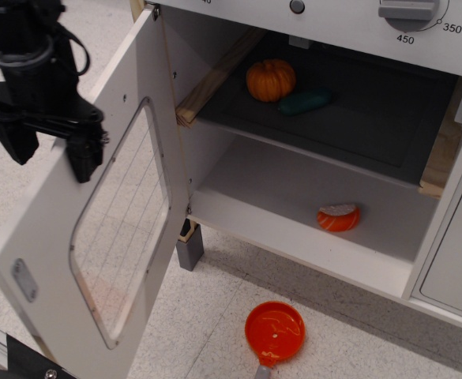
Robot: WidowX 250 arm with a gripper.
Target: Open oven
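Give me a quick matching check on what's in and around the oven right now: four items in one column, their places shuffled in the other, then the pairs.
Things:
1. pumpkin
2. orange-and-white toy food
3. red pan
4. gripper

Places:
A. on the floor in front of the oven
B. on the dark inner shelf
C. at the outer side of the open door
D. on the white oven bottom

Pairs: 1-B, 2-D, 3-A, 4-C

1. Oven (294,201): smooth, matt white painted panels, with bare wood rails inside.
2. Door window (120,221): clear pane lined with thin wire.
3. Pincer (47,154): matt black fingers.
4. Floor (73,197): speckled, slightly glossy.
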